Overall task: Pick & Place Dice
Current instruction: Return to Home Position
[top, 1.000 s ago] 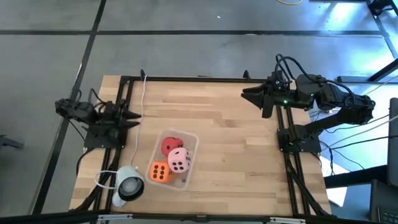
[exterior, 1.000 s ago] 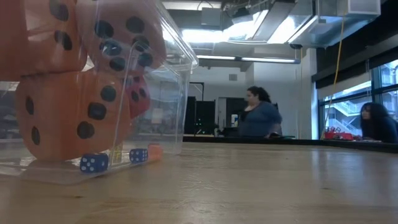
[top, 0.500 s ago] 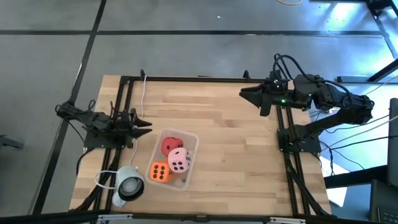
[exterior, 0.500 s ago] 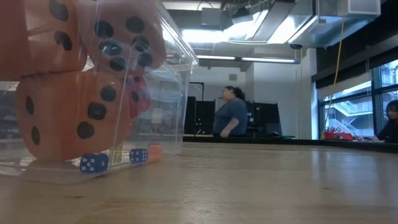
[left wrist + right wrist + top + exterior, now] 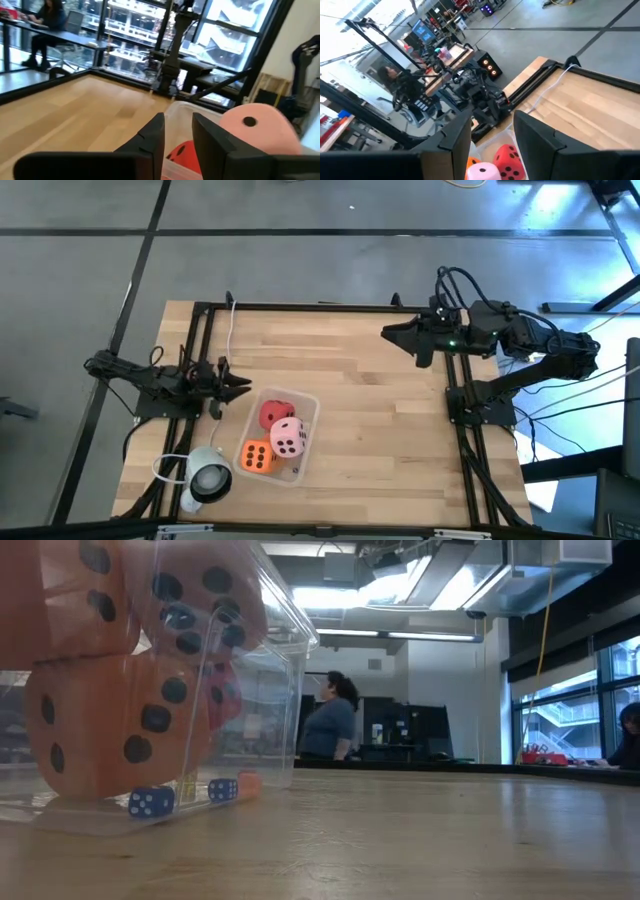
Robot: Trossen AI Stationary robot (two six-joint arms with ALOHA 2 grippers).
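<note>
Wooden table (image 5: 380, 430): clear bin (image 5: 315, 412) stands on its left half. Left gripper (image 5: 238, 384) is just beside the bin's rim, jaws apart and empty. Right gripper (image 5: 392, 335) waits well apart at the right edge, jaws apart and empty.

Bin contents: pink die (image 5: 291, 439), red die (image 5: 274, 414) and orange die (image 5: 256, 456), piled, with small blue dice (image 5: 150, 802) on the floor.

Assessment: the large dice look soft, light and compressible. Grip across opposite flat faces, not corners.

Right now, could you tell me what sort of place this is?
Likely a robotics lab: left arm and right arm mounted at a wooden table, ceiling ducts overhead, a person standing behind.
</note>
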